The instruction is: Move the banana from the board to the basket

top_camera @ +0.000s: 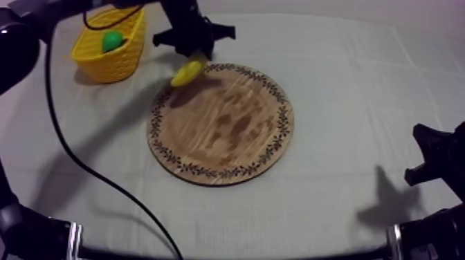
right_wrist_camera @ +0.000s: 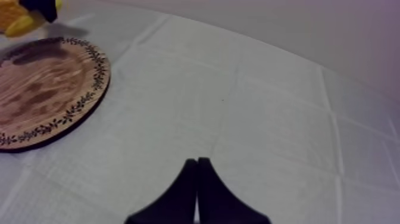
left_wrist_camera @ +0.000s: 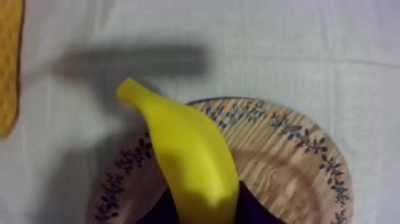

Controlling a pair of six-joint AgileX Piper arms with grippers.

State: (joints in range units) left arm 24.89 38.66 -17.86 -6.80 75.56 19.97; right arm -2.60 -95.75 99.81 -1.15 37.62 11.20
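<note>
Banana gripped at one end between the black fingers of the left gripper, free end jutting past the patterned rim of the wooden board on the side towards the yellow basket; its shadow falls on the rim and cloth beneath. Basket stands near the board but apart from it, at the table's far left, with a green toy fruit inside. Right gripper low over bare grey-white cloth beside the board, fingers together in a narrow wedge, holding nothing.
</note>
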